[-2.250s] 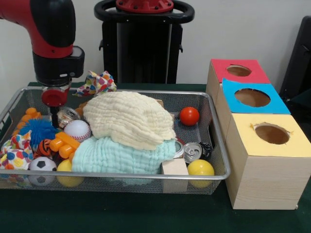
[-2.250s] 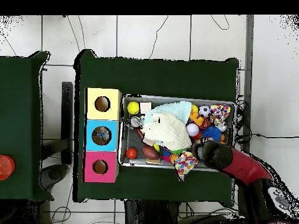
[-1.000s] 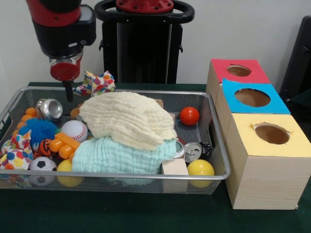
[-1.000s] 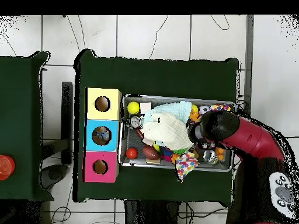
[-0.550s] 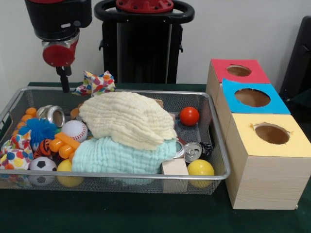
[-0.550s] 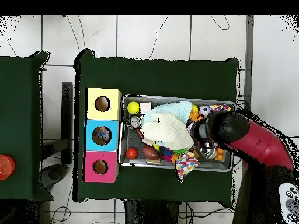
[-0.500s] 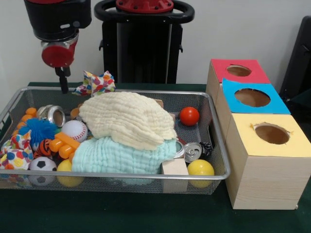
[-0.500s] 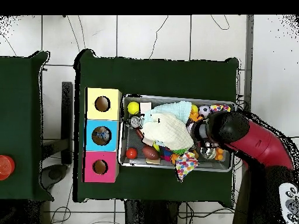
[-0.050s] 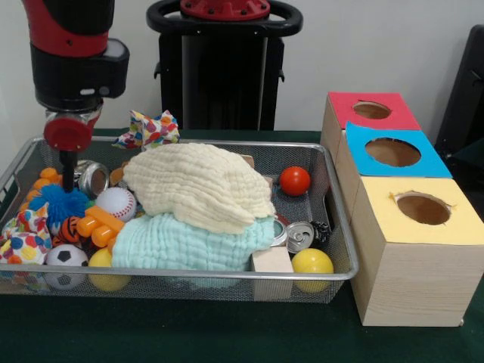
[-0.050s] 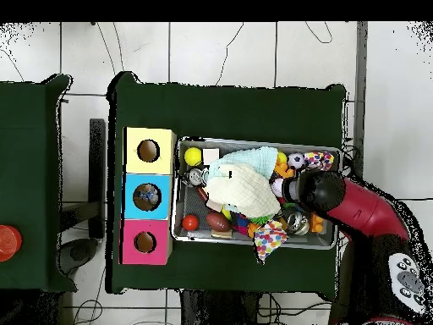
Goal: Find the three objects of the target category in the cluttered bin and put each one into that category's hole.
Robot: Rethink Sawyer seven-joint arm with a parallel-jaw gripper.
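Gripper [image 9: 68,181]: lowered into the wire bin [image 9: 336,227] at its cluttered end; only one thin dark finger shows below the red wrist, so whether the jaws stand wide or narrow cannot be told; nothing visibly held.

Silver can [image 9: 92,177]: lying on its side, open mouth outward, just beside the jaws toward the bin's middle, seemingly touching or nearly so; a second can [image 9: 299,236] lies well apart from the jaws, at the bin's other end near the boxes.

Blue spiky ball [image 9: 60,204]: directly below the jaws; baseball [image 9: 119,203]: near, past the silver can; orange toy [image 9: 98,225]: below and beside.

Cream cloth [image 9: 198,185] over mint cloth [image 9: 189,240]: heaped mid-bin, well apart from the jaws, likely hiding further items.

Three boxes, red [image 9: 370,110], blue [image 9: 392,151], yellow [image 9: 422,208]: each holed on top, far from the jaws.

Handling judgement: if cans are the target, centre the jaws across the silver can's round wall rather than its rim; descend slowly so the spiky ball does not deflect the finger; lift straight up to clear the bin's rim before crossing.
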